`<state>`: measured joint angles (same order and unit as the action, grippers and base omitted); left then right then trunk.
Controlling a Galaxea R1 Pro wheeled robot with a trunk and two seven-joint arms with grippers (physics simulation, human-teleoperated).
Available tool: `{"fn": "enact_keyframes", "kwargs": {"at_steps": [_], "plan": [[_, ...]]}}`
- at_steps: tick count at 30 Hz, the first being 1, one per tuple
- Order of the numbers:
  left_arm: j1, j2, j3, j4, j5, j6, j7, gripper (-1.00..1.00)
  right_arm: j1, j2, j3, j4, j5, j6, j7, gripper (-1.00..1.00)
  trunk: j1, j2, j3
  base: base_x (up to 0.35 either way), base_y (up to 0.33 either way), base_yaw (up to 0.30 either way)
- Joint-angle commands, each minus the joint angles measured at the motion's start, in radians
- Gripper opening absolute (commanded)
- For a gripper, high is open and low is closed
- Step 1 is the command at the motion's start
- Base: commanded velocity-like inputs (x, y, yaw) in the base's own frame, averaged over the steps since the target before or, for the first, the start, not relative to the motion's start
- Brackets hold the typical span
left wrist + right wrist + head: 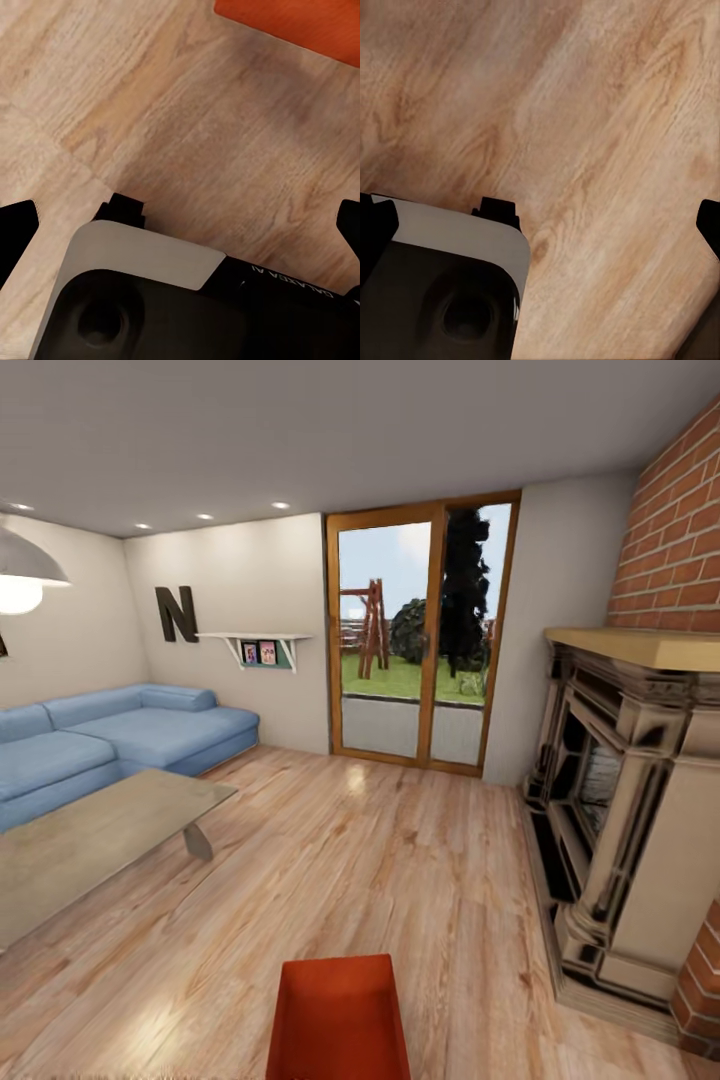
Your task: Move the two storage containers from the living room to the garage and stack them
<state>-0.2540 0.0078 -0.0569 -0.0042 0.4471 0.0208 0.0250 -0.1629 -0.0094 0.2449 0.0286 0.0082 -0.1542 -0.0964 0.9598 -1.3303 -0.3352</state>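
Note:
One orange-red storage container [338,1015] stands on the light wood floor of the living room, low and central in the head view, just in front of me. A corner of it [300,22] also shows in the left wrist view, well beyond the fingers. My left gripper [184,225] hangs open over the planks, its dark fingertips [16,232] far apart and nothing between them. My right gripper [542,229] is open too, above bare wood floor, with its fingertips [709,225] at the picture's sides.
A beige-grey table [90,840] and a blue corner sofa [110,740] lie to the left. The brick-and-stone fireplace [620,810] juts out on the right. Wood-framed glass doors [420,650] stand ahead. Part of my own white and black body [135,300] shows below the left gripper.

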Motion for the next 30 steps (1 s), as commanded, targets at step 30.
{"fn": "enact_keyframes", "kwargs": {"at_steps": [30], "plan": [[-0.001,0.0,-0.006,0.0,0.007,0.002,0.003,1.0,-0.001,-0.001,0.005,0.003,0.005,-0.006,0.002,1.0,0.0,-0.001,-0.001,0.131,0.0,0.076]]}}
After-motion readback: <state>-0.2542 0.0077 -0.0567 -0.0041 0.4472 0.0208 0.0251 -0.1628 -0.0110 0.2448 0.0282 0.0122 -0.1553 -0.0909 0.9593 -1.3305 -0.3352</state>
